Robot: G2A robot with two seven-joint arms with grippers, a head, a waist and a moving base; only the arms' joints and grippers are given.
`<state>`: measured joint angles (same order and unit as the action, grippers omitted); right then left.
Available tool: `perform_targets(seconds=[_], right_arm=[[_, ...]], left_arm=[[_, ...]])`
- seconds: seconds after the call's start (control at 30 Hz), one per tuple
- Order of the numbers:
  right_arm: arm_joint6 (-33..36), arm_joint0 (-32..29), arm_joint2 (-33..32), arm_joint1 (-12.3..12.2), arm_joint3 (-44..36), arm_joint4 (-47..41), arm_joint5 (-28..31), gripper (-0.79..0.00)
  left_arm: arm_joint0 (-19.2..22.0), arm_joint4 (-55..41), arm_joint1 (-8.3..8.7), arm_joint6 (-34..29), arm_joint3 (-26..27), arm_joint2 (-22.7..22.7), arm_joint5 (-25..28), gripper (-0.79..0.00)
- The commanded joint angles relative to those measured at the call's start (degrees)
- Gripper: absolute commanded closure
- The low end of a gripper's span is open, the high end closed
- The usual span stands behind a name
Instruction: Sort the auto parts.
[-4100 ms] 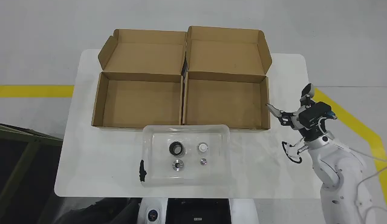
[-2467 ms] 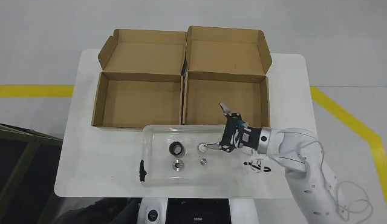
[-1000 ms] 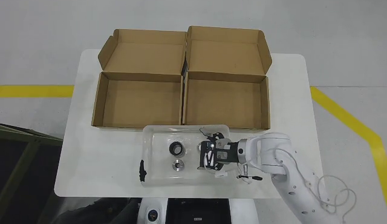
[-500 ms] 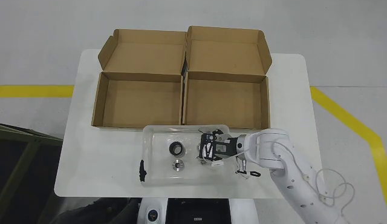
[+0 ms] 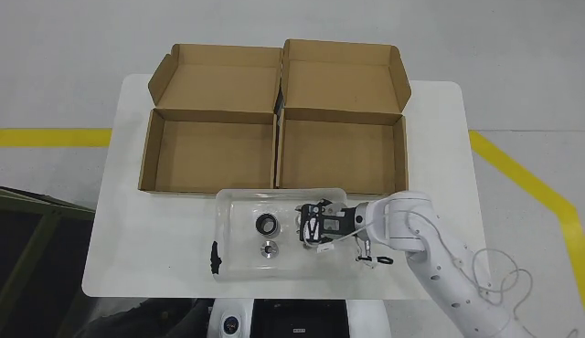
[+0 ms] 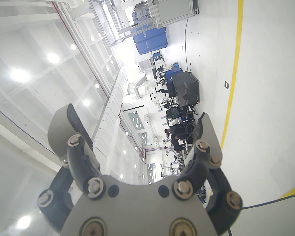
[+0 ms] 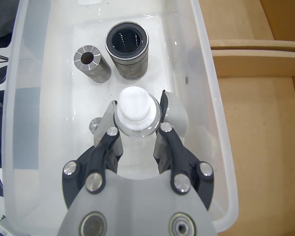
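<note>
White-capped bottle (image 7: 137,109) sitting inside clear bin (image 7: 206,50) | right claw (image 7: 139,105) pinching it from both sides | bearing (image 7: 127,50) and steel sleeve (image 7: 92,65) standing upright just beyond | cardboard boxes (image 5: 210,155) lying open behind bin on tabletop (image 5: 119,237) | left claw (image 6: 137,121) holding fingers apart, gripping nothing

overhead, close wrist, shared bin (image 5: 239,212)

Bin wall (image 7: 206,50) beside end effector (image 7: 137,110), cylinders (image 7: 127,52) ahead — boxes (image 5: 343,155) open-topped
</note>
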<state>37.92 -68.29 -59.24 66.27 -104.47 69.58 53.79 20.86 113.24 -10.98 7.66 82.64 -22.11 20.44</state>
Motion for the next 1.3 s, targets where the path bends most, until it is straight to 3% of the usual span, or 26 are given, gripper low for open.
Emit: perform_targets(seconds=[0.0, 0.33, 0.6, 1.0, 1.27], right_arm=[[-0.51, 0.21, 0.10, -0.09, -0.33, -0.20, 0.27, 0.000], [-7.02, 1.86, 0.86, -0.91, -5.66, 0.76, 4.21, 0.000], [-19.20, 3.16, -0.89, -1.91, -8.06, 3.62, 4.21, 0.000], [-38.08, 1.99, -5.98, -2.40, -5.86, 9.61, -0.83, 0.000], [-44.00, 1.77, -9.40, -2.90, -3.80, 11.16, -2.47, 0.000]], left_arm=[[0.00, 0.00, 0.00, 0.00, 0.00, 0.00, 0.00, -0.785], [0.00, 0.00, 0.00, 0.00, 0.00, 0.00, 0.00, -0.785], [0.00, 0.00, 0.00, 0.00, 0.00, 0.00, 0.00, -0.785], [0.00, 0.00, 0.00, 0.00, 0.00, 0.00, 0.00, -0.785], [0.00, 0.00, 0.00, 0.00, 0.00, 0.00, 0.00, -0.785]])
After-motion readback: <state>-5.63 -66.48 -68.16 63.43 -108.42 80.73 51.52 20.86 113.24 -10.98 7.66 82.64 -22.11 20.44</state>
